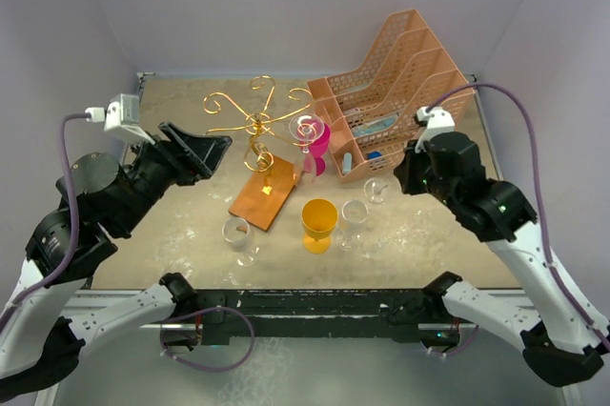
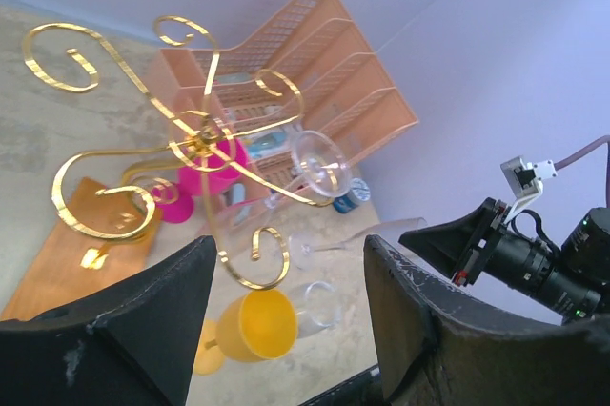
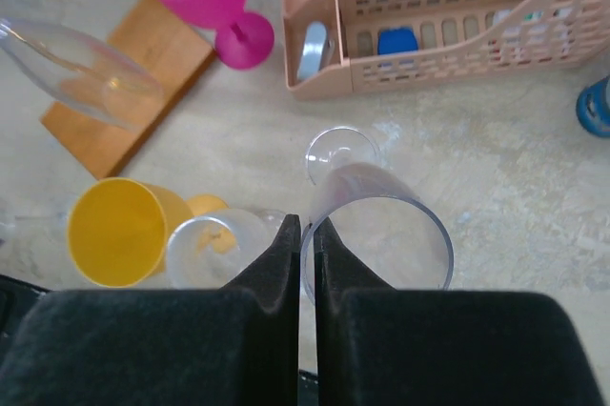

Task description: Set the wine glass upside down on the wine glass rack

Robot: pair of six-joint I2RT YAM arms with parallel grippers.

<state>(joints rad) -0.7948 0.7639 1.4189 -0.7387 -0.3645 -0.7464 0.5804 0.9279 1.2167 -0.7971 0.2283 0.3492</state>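
Observation:
The gold wire wine glass rack (image 1: 257, 125) stands mid-table on its copper-brown base (image 1: 264, 194). It fills the left wrist view (image 2: 200, 139), where a clear glass (image 2: 319, 163) hangs bowl-down from one arm. My right gripper (image 3: 307, 230) is shut on the rim of a clear wine glass (image 3: 376, 244), held mouth-up with its foot (image 3: 341, 153) below. In the top view this glass (image 1: 376, 189) is just right of the rack, in front of the organiser. My left gripper (image 1: 214, 149) is open and empty beside the rack's left arms.
A peach mesh file organiser (image 1: 396, 91) stands at the back right. A pink goblet (image 1: 319, 144), a yellow goblet (image 1: 318, 223) and two clear glasses (image 1: 354, 213) (image 1: 236, 233) stand around the rack's base. A blue cap (image 3: 596, 106) lies near the organiser.

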